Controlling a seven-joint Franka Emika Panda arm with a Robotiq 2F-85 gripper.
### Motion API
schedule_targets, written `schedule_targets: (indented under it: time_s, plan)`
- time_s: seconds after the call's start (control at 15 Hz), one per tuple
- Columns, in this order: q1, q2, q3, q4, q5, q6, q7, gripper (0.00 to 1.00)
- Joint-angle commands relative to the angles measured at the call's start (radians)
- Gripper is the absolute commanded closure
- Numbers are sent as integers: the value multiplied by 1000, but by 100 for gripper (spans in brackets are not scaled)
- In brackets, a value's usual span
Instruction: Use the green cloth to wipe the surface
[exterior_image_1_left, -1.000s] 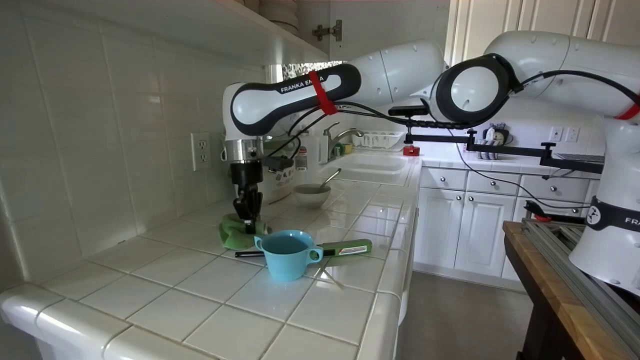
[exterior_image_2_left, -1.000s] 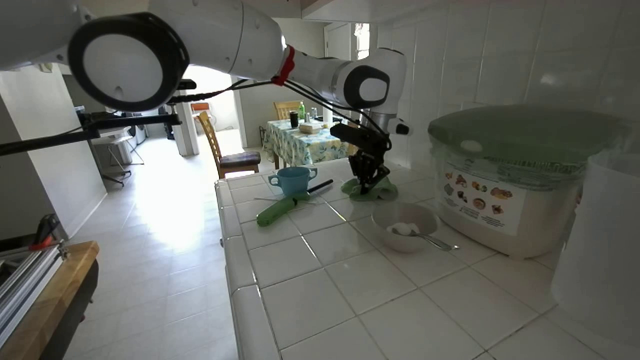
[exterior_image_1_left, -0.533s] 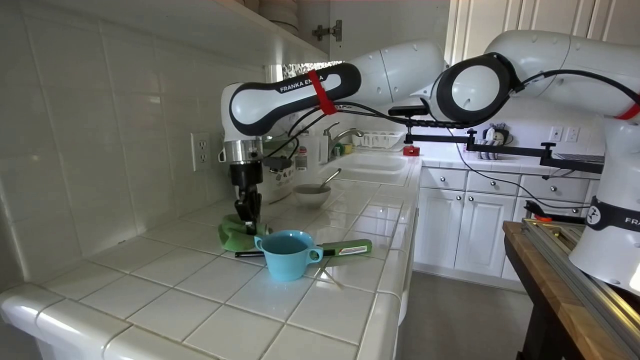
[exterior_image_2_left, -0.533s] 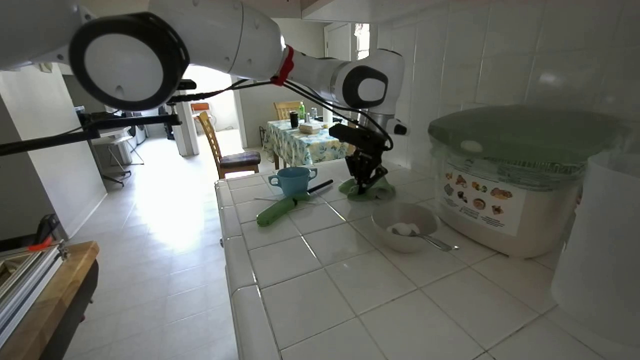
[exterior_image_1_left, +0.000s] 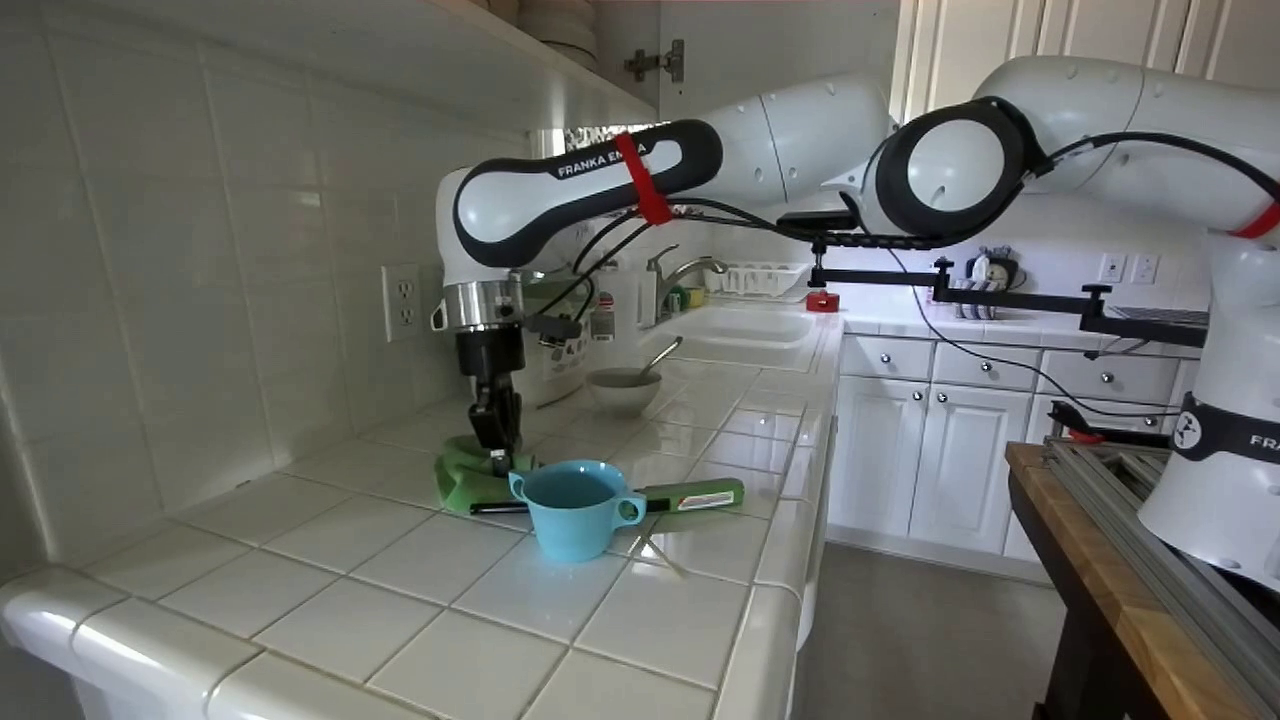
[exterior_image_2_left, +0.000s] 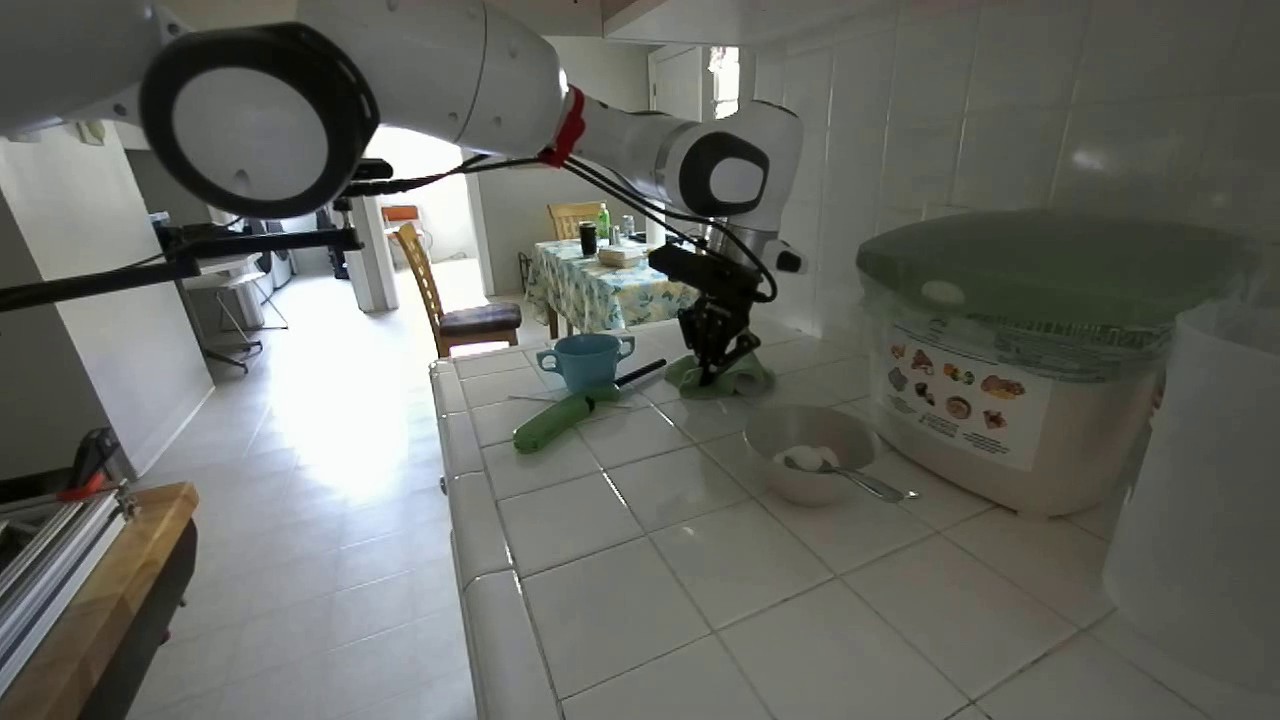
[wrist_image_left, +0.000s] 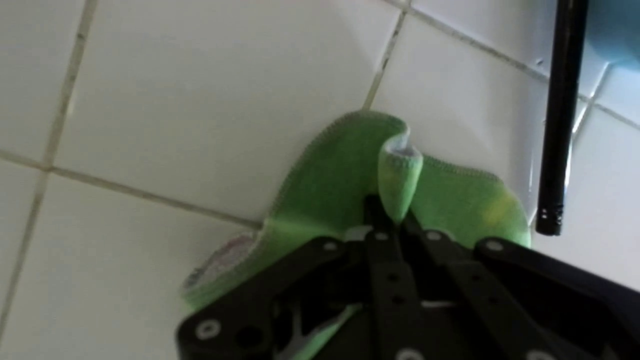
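Note:
The green cloth (wrist_image_left: 332, 175) lies spread and bunched on the surface (wrist_image_left: 210, 95), a white tiled countertop. My gripper (wrist_image_left: 392, 212) points down at it, jaws shut on a pinched fold that sticks up between the fingertips. The cloth (exterior_image_1_left: 465, 480) rests against the tiles (exterior_image_1_left: 330, 610) near the back wall in an exterior view, under my gripper (exterior_image_1_left: 502, 462). Seen in an exterior view, the cloth (exterior_image_2_left: 750, 376) spreads on both sides of the gripper (exterior_image_2_left: 708, 376). Part of the cloth is hidden beneath the fingers.
Close to the cloth's edge is the black rod (wrist_image_left: 560, 125) of a green-handled utensil (exterior_image_2_left: 552, 422). A blue two-handled cup (exterior_image_1_left: 572, 518) stands beside it. A bowl (exterior_image_2_left: 800, 485) with a spoon and a large green-lidded container (exterior_image_2_left: 960, 400) stand along the wall side.
My gripper and the cloth have slid together along the counter, away from the bowl and closer to the utensil's black rod. The grip on the cloth is the same.

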Motion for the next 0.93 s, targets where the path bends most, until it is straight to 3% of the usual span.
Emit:
schedule_targets:
  time_s: [0.0, 0.53, 0.87]
  plan:
    - [-15, -46, 23, -106, 17, 21, -42, 99]
    - [-55, -176, 29, -347, 38, 46, -25, 99]
    - [-79, -280, -10, -535, 10, 45, 7, 99]
